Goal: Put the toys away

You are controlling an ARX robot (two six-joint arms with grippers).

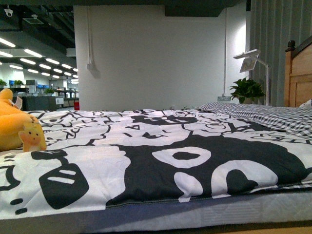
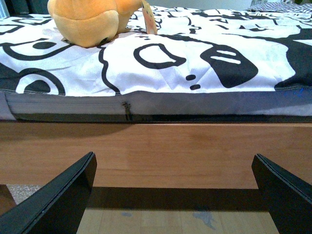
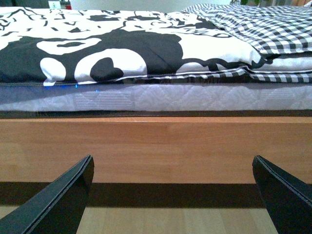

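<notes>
- Both hands hung low in front of the bed's wooden rail (image 2: 156,151): the left hand (image 2: 173,157) and right hand (image 3: 171,158) were each spread wide and held nothing.
- A black-and-white duvet (image 1: 170,161) lay above the rail.
- The plush toy (image 2: 87,22) sat on the duvet at the far left, higher than the left hand and apart from it. The left arm looked nearer.
- The toy's long axis was unclear because it was cropped.
- Checked bedding (image 1: 263,114) lay far right.

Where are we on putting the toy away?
Done: nothing; the plush toy lies on the patterned duvet. In hand: nothing; the left gripper and right gripper are open, empty, low by the wooden bed frame. Left: reach, grasp the plush toy, stow it.
</notes>
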